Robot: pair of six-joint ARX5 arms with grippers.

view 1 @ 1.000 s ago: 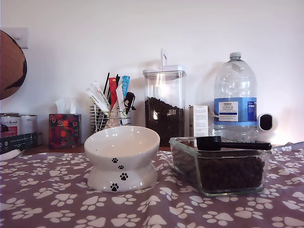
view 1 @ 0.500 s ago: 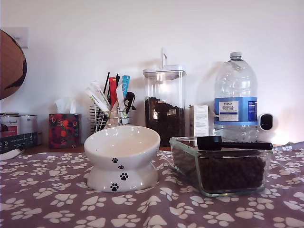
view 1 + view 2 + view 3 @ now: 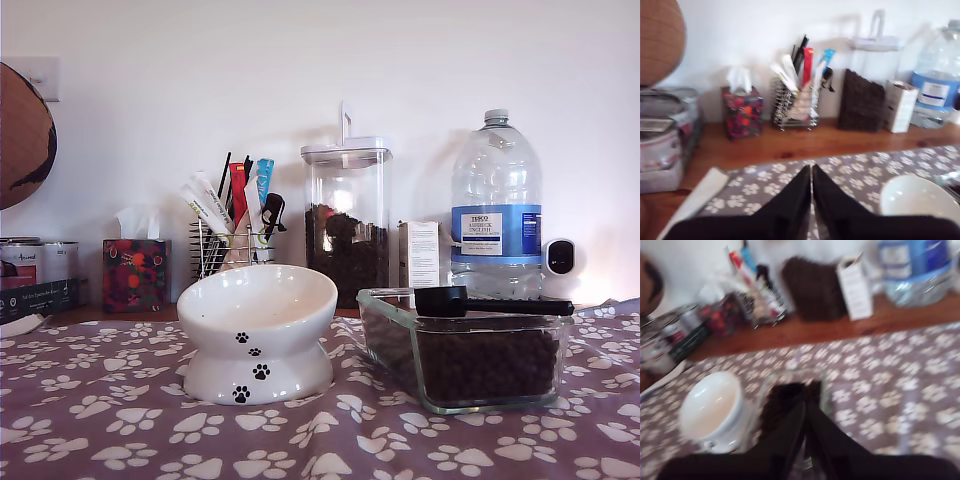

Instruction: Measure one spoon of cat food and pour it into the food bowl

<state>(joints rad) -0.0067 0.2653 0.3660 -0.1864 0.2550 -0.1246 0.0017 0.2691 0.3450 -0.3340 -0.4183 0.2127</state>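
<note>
In the exterior view the white food bowl (image 3: 258,330) with black paw prints stands on the cloth, empty. On that view's right, the black spoon (image 3: 470,300) rests across the rim of a clear glass dish (image 3: 380,296) filled with brown cat food (image 3: 485,365). Neither arm shows there. My first gripper (image 3: 811,172) is shut and empty above the cloth, with the food bowl (image 3: 917,197) off to one side. My second gripper (image 3: 806,402) is shut, hanging above the cat food (image 3: 782,402) in the dish, beside the food bowl (image 3: 712,405). That picture is blurred and the spoon cannot be made out in it.
Along the wall stand a tall clear jar of kibble (image 3: 345,225), a big water bottle (image 3: 495,205), a small white carton (image 3: 422,255), a wire holder of sachets (image 3: 232,235), a tissue box (image 3: 135,275) and tins (image 3: 40,275). A paw-print cloth (image 3: 100,420) covers the table.
</note>
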